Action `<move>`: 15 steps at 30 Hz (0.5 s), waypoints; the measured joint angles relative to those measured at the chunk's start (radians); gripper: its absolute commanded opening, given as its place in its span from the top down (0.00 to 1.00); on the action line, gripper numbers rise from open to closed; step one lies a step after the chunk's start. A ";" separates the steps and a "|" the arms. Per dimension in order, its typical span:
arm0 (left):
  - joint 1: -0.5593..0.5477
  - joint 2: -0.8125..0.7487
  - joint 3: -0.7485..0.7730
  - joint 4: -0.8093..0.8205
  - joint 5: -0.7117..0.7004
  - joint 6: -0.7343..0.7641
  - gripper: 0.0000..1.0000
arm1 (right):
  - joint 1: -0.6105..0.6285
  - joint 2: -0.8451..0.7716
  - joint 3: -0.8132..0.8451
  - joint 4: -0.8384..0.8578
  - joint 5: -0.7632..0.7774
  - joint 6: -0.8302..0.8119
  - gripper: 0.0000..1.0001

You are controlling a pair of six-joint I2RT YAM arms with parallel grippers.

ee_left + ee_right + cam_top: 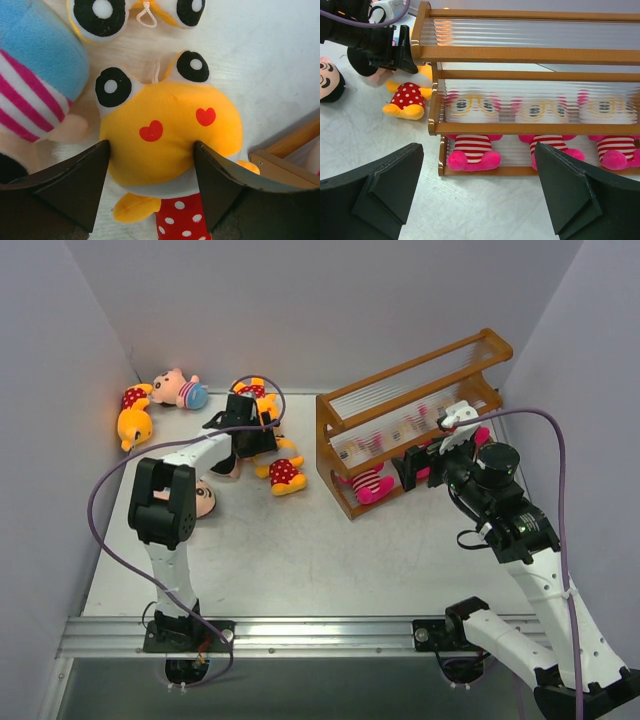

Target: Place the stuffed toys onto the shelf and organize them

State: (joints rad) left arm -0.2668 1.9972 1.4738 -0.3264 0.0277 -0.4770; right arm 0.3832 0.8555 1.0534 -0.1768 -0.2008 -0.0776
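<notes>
The left claw (150, 150) is clamped on the head of a yellow bear (170, 125), one dark finger (75, 185) pressed to each cheek; the bear lies face up on the pale bench (260, 60), its red polka-dot body running off the lower edge of the frame. A boy doll (35, 75) in pink-and-white stripes and blue crowds the left side, close to the left finger; the eyes of a second bear (135, 12) sit at the upper edge. A corner of the shelf (285, 150) enters at lower right, near the right finger but apart from it; bare bench fills the upper right.

From the top view, this grasp sits left of centre, with a strip of open bench between the bear and the shelf's left post; another bear (132, 415) and a boy (180, 390) lie at upper left against the wall, and a black-haired boy's head (203, 498) shows beside the left arm.

The right claw (479, 150) stands wide open, holding nothing, facing the front of the shelf and off its lower rail; three striped dolls (472, 159) with magenta limbs sit in a row on the bottom tier, feet at the front edge; the upper tiers of pale rods hold nothing visible. Bare bench lies before the shelf, down to the metal rail (320, 635) at the bottom.
</notes>
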 measured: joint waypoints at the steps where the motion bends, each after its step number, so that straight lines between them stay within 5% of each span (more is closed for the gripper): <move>1: -0.005 0.005 0.001 0.006 -0.004 -0.004 0.21 | 0.000 0.000 0.000 0.001 -0.006 0.002 0.01; 6: -0.026 0.012 0.003 0.032 -0.021 -0.034 0.25 | 0.005 0.000 0.000 0.001 -0.034 0.014 0.00; 15: -0.047 -0.019 -0.077 0.112 -0.027 -0.084 0.85 | 0.022 0.004 -0.006 0.005 -0.052 0.029 0.01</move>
State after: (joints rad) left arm -0.3141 1.9781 1.3968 -0.2142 0.0002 -0.5606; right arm 0.4049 0.8593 1.0470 -0.1715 -0.2527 -0.0483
